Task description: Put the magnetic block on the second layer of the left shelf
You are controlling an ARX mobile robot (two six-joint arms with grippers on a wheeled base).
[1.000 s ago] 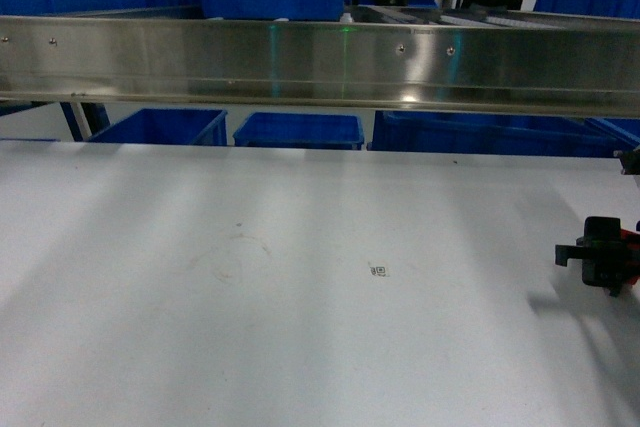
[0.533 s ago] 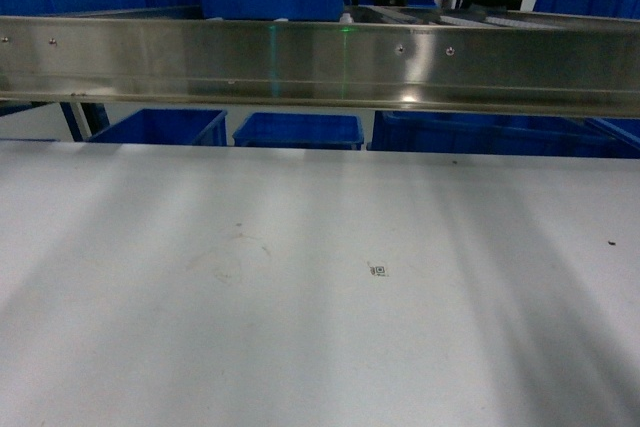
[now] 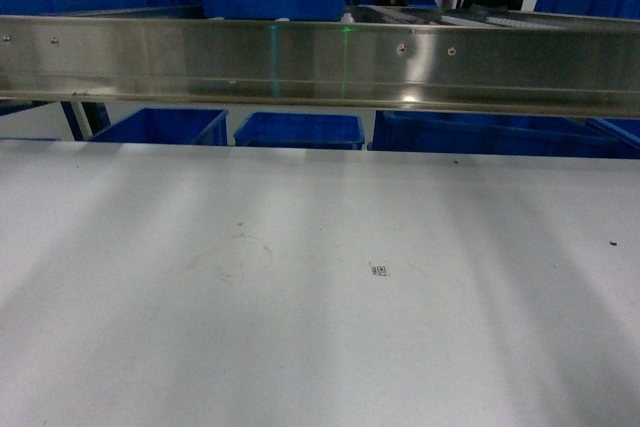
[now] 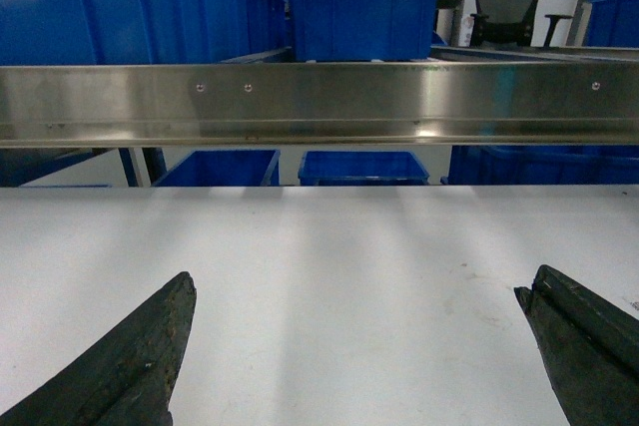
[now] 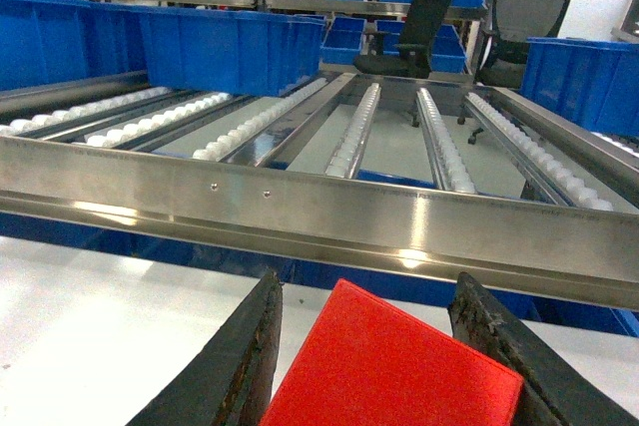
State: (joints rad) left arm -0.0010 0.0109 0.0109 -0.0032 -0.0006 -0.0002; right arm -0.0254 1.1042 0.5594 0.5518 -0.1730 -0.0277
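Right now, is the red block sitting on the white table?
No, the red block is held up between the right gripper's jaws, in front of the steel rail.

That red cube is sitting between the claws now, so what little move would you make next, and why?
Probably lift the right gripper up over the steel rail: the magnetic block sits between its fingers, below the roller rails where it belongs.

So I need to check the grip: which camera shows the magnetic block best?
The right wrist view: the red magnetic block fills the space between the right gripper's fingers, in front of the steel roller shelf. The head and left wrist views show no block at all, only the white table and shelf.
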